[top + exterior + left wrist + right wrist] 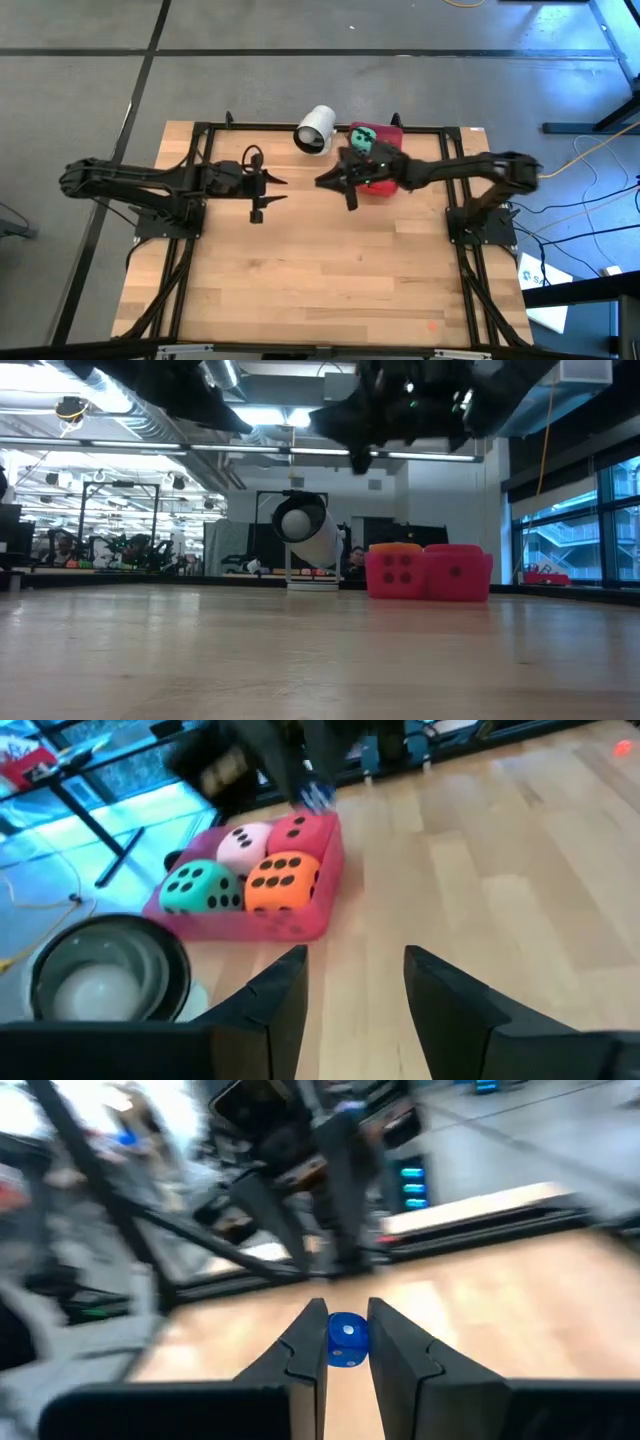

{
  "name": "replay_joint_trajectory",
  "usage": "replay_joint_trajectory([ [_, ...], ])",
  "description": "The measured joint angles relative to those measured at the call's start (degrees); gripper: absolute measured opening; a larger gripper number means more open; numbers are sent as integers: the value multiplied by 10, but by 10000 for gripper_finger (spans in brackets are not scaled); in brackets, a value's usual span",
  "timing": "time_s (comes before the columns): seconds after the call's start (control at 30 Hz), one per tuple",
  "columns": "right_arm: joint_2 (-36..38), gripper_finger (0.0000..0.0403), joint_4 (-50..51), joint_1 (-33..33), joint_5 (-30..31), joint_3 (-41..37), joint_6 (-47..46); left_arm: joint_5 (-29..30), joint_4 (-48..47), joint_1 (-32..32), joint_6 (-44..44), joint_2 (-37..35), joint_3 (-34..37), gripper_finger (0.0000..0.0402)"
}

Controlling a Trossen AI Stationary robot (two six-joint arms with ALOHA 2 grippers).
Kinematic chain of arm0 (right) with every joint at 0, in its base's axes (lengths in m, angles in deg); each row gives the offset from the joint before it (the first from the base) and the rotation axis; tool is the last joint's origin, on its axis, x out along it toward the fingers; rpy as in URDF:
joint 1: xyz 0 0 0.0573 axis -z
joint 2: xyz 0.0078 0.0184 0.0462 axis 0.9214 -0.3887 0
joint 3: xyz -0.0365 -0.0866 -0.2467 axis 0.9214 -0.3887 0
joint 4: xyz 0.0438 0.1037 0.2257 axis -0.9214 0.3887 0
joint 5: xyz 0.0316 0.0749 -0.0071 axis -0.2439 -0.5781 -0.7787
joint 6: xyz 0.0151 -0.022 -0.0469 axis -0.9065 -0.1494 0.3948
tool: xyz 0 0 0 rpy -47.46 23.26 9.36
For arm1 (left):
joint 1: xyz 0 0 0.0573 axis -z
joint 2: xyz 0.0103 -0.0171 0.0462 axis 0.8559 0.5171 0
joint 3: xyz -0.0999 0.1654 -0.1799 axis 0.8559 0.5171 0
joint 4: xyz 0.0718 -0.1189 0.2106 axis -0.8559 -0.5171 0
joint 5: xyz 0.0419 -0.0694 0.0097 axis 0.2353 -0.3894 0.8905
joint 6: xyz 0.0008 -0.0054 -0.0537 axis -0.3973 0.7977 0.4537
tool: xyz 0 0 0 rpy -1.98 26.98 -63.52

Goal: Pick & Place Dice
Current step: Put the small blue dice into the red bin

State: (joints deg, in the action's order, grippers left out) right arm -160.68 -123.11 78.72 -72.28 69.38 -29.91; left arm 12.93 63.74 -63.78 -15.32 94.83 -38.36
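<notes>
A pink-red tray (pixel 300 925) at the table's far side holds a green die (pixel 200 888), a pink die (pixel 245 845), a red die (pixel 300 832) and an orange die (pixel 283 880), side by side on its floor. My right gripper (pixel 322 182) hangs above the table just left of the tray, shut on a small blue die (pixel 347 1342). My left gripper (pixel 283 190) faces it from the table's left, open, with nothing between its fingers (pixel 280 995). My right gripper pinches the small blue die by two opposite faces (pixel 347 1342) between its fingertips. The fingers lie nearly level and point toward the table's left. The die is lifted clear of the table.
A white lamp stands at the far edge, just left of the tray, its mouth (pixel 100 970) turned toward my left gripper. The wooden tabletop (pixel 320 280) stretches toward the near edge.
</notes>
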Motion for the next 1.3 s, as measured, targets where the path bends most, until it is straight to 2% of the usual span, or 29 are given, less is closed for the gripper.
replay_joint_trajectory([
  [0.13,92,51,125,0,77,0,64,-10,-15,-13,10,-6,0,157],
  [0.33,217,51,292,-2,182,0,125,-82,-15,-49,15,-21,13,158],
  [0.43,272,51,329,-5,219,-11,141,-118,-3,-73,23,-50,36,155],
  [0.6,360,51,312,-5,241,-83,148,-154,50,-114,47,-124,94,150],
  [0.8,454,51,212,-5,253,-207,132,-200,103,-144,77,-188,151,152],
  [1.0,520,51,148,-5,266,-308,110,-220,127,-155,93,-213,175,150],
  [1.3,565,51,139,5,290,-383,111,-237,120,-156,89,-212,175,148],
])
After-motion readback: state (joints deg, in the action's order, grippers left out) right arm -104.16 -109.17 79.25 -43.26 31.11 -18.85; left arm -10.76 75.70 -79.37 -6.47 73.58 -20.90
